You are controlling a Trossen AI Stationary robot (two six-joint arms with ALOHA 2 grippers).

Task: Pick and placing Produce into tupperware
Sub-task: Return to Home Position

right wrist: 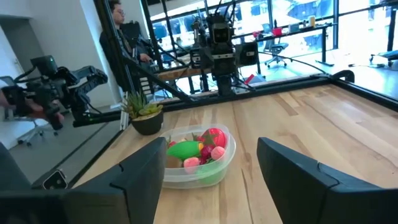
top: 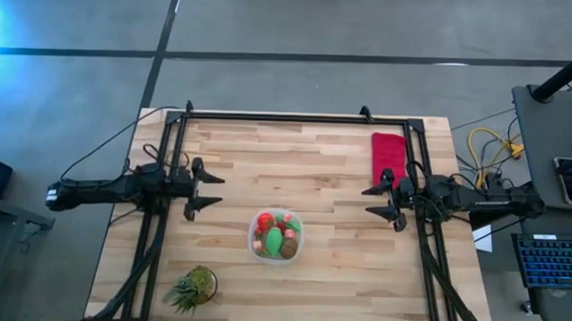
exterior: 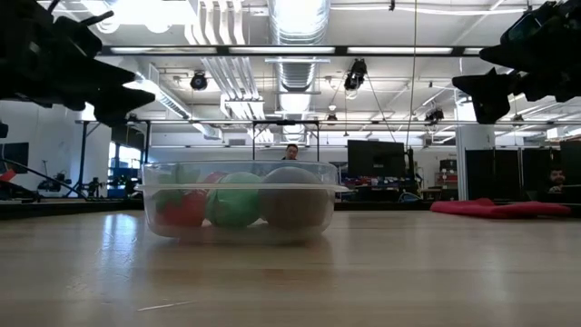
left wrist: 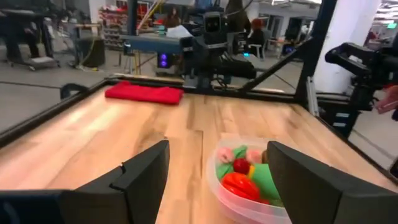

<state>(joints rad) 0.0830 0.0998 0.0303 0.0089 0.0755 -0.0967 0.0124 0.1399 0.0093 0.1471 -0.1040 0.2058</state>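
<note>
The clear tupperware [top: 276, 236] stands on the table, near the front middle. Inside it lies the produce [top: 275, 235]: a red tomato [left wrist: 239, 185], green pieces [right wrist: 185, 149], a brown piece [exterior: 295, 202] and small red berries. My left gripper [top: 205, 189] hovers open at the table's left side, pointing level toward the right. My right gripper [top: 385, 202] hovers open at the right side, pointing level toward the left. Both stand apart from the tupperware, with nothing between their fingers.
A flat red cloth [top: 388, 156] lies at the far right of the table. A spiky potted plant [top: 194, 287] stands at the near left corner. A black frame [top: 297, 116] runs along the table's far edge and sides. Bare wood stretches between the grippers.
</note>
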